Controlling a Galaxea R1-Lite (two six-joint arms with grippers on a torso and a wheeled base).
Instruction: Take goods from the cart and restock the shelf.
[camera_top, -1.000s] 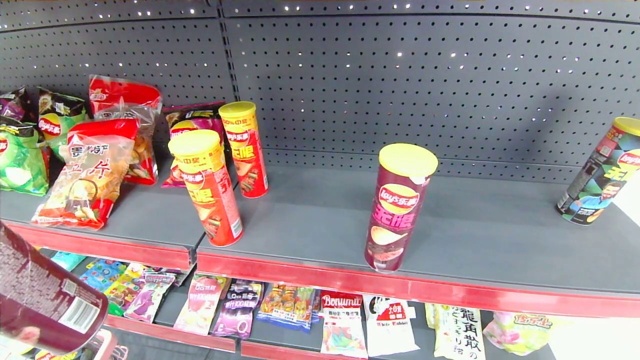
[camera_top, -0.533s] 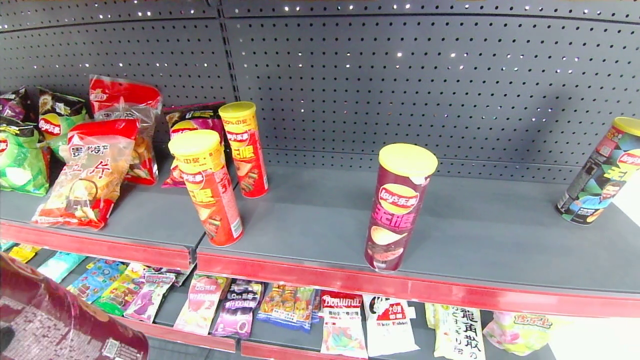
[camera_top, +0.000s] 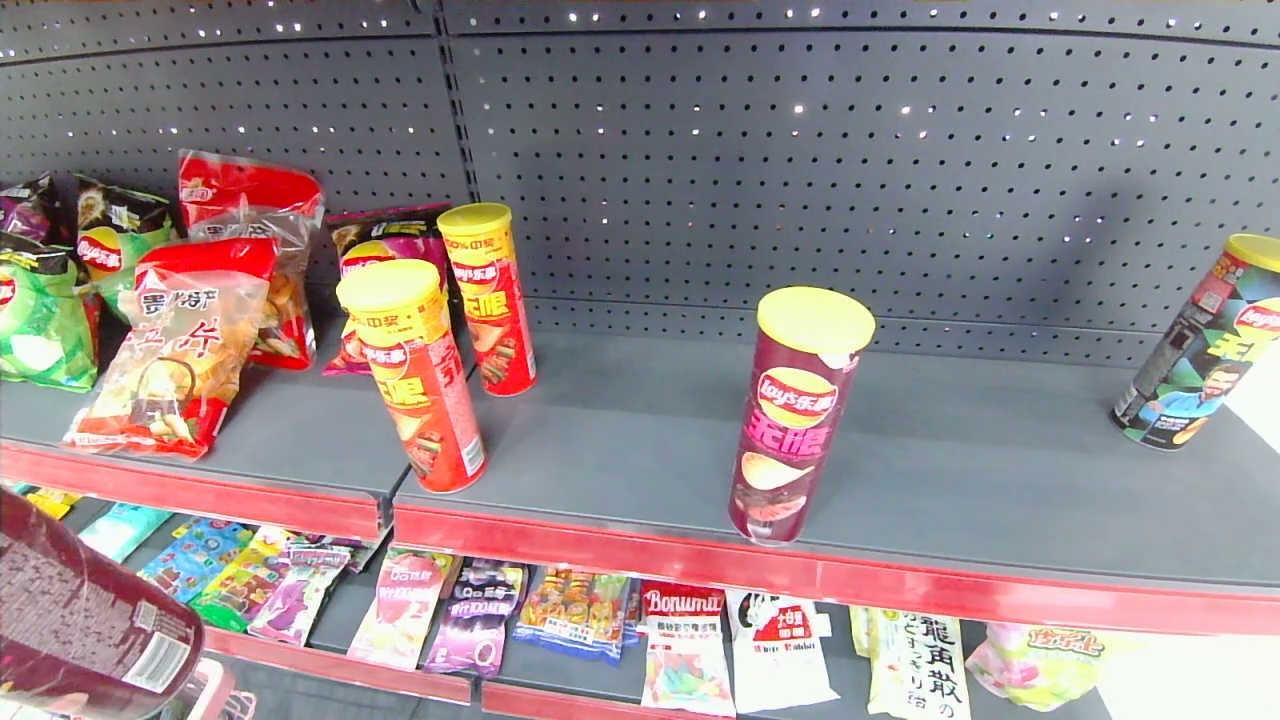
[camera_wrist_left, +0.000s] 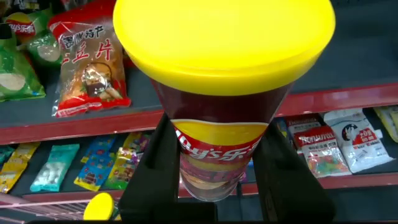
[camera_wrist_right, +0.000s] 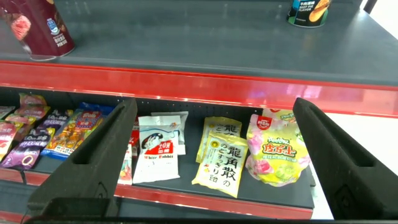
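Head view. Finds the held can (camera_top: 90, 620) low at the robot's left, below and in front of the shelf (camera_top: 640, 440), long axis tilted rather than upright, barcode end nearest the pink rim of what is likely the cart (camera_top: 215, 690). Puts the open stretch of shelf up and to the right of it, between the front red can (camera_top: 420, 380) and the standing maroon can (camera_top: 795, 415), which matches it in colour. Also has a second red can (camera_top: 490, 300) behind the first, a dark can (camera_top: 1190, 345) far right, and snack bags (camera_top: 170, 350) leaning at the left. Makes the left arm the nearer one for placing; judged to need a lift, a turn to upright, and a reach forward.

Left wrist view. Has the left gripper (camera_wrist_left: 217, 155) clamped around the can's lower body, one finger on each side, yellow lid (camera_wrist_left: 224, 31) toward the camera. Catches another yellow lid (camera_wrist_left: 99, 206) low down, possibly a can waiting in the cart.

Right wrist view. Has the right gripper (camera_wrist_right: 216, 109) spread wide and empty, level with the lower shelf (camera_wrist_right: 186, 199), which carries flat sachets (camera_wrist_right: 224, 155).
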